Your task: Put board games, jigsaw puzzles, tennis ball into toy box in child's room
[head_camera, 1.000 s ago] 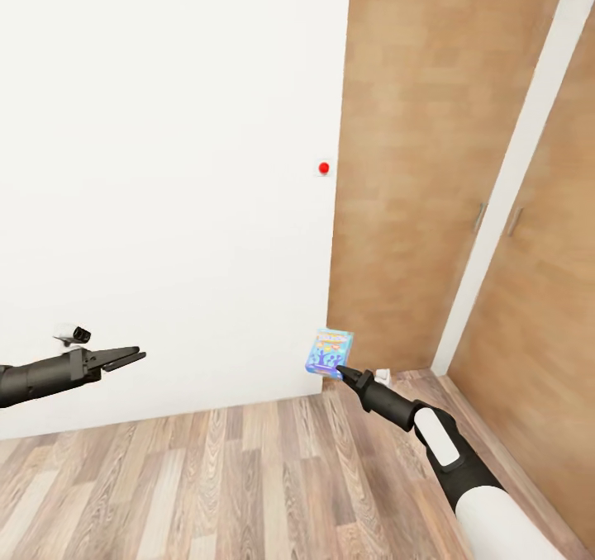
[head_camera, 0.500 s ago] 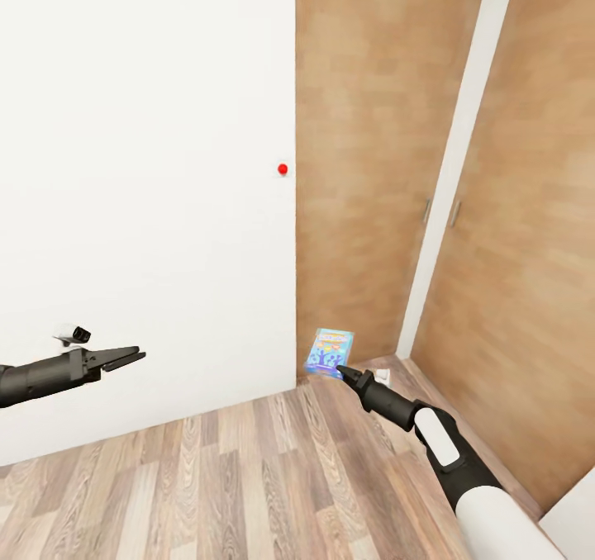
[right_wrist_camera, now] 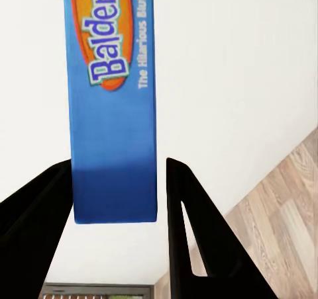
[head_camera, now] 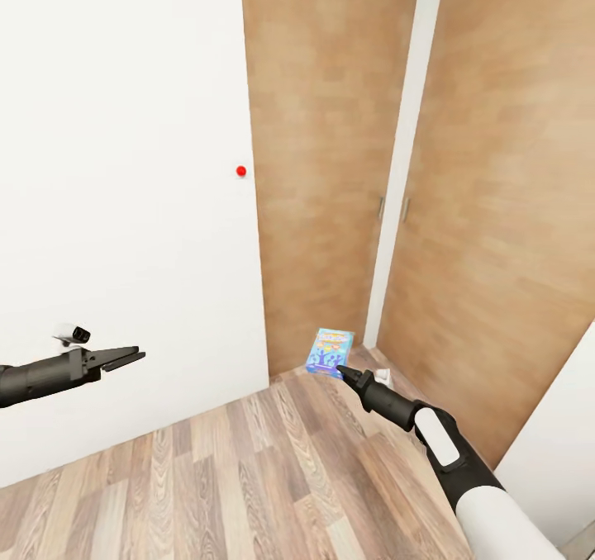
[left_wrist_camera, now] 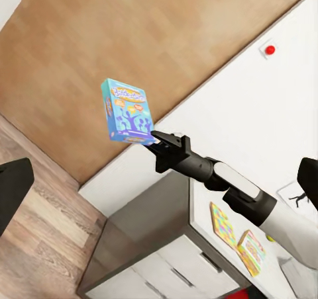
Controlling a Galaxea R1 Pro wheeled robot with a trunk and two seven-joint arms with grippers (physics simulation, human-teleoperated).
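Small blue board game [head_camera: 330, 352], upright, pinched by right end effector [head_camera: 340, 370]

1. Big plain white wall [head_camera: 124, 213] takes up the left side, with a small red dot [head_camera: 240, 171] near its right edge.
2. Right of it are tall wood-panel doors [head_camera: 322, 147] with slim metal handles [head_camera: 382, 208], split by a white vertical strip [head_camera: 402, 155].
3. Floor is grey-brown wood planks [head_camera: 248, 469].
4. Lighting's even, no hard shadows.
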